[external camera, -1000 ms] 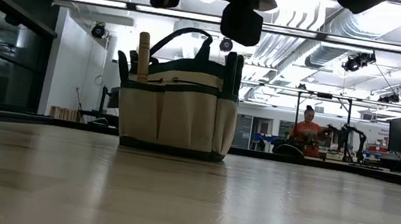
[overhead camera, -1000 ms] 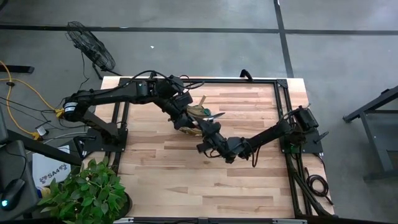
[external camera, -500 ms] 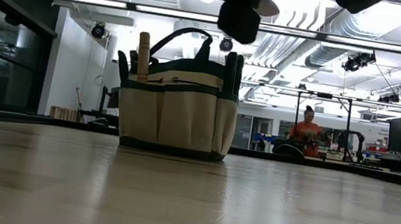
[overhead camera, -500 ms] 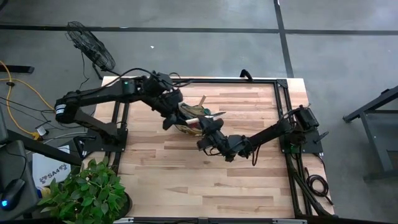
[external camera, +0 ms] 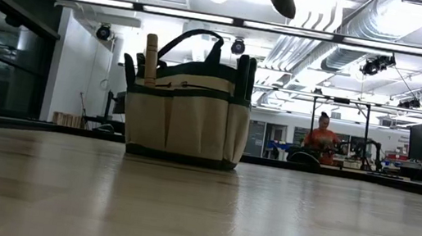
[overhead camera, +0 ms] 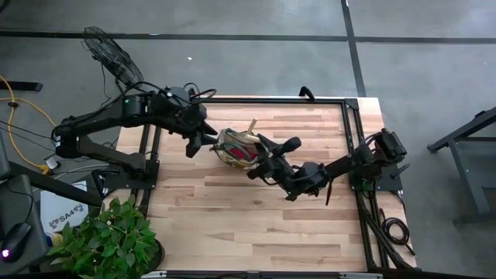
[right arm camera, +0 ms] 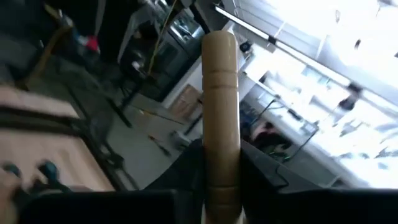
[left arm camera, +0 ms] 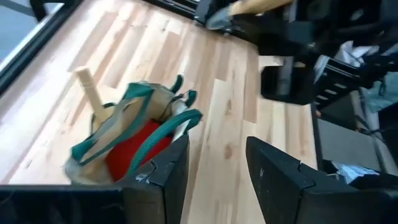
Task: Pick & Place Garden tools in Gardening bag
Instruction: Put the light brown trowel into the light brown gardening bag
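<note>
Gripping a pale wooden tool handle point(right arm camera: 221, 112), stiff, light and best held mid-handle, the right end effector point(overhead camera: 260, 159) hovers beside the soft bag point(overhead camera: 236, 147); the left end effector point(left arm camera: 214, 168) hangs open nearby.

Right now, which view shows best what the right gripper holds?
The right wrist view: a pale wooden handle stands clamped between the right gripper fingers. The high view shows the gripper beside the bag; the tool is unclear there. The low view doesn't show it.

On the table, no legible txt; no labels, brands or nos.
</note>
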### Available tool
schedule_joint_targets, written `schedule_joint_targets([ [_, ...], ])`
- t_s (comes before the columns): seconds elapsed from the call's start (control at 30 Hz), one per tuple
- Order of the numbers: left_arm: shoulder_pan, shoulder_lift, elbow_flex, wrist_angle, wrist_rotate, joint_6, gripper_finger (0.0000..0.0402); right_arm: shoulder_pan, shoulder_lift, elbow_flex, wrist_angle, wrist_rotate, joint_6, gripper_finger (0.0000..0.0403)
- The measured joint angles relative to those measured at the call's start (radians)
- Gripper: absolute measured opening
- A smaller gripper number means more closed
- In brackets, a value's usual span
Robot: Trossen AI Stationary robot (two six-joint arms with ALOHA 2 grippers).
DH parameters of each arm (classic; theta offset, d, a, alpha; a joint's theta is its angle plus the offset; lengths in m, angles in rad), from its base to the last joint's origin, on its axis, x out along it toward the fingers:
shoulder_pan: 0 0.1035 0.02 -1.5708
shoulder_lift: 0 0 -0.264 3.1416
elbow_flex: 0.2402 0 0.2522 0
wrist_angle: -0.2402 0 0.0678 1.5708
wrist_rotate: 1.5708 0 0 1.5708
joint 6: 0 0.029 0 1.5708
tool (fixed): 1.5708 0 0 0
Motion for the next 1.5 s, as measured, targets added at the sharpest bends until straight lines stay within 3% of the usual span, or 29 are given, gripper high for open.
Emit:
schedule_joint_targets([
  [0.37, -0.090, -0.018, -0.019, -0.043, -0.106, 0.086, 0.0157, 0.122, -0.044, 0.000, -0.083, -0.031, 0.490, 0.0061],
  [0.53, -0.143, -0.018, -0.085, -0.042, -0.188, 0.102, 0.0157, 0.153, -0.042, 0.000, -0.276, -0.130, 0.813, 0.0061],
  [0.67, -0.175, -0.023, -0.144, -0.032, -0.240, 0.108, 0.0157, 0.152, -0.010, 0.000, -0.335, -0.141, 0.943, 0.0061],
  [0.9, -0.218, -0.115, -0.295, 0.086, -0.251, 0.124, 0.0157, 0.150, 0.073, 0.000, -0.309, -0.127, 1.014, 0.0061],
  [1.23, -0.224, -0.410, -0.675, 0.476, -0.240, 0.128, 0.0157, 0.119, 0.214, 0.001, -0.150, -0.132, 1.051, 0.0061],
  [1.5, -0.224, -0.568, -0.921, 0.727, -0.161, 0.145, 0.0157, 0.058, 0.323, 0.052, -0.037, -0.189, 1.008, 0.0061],
])
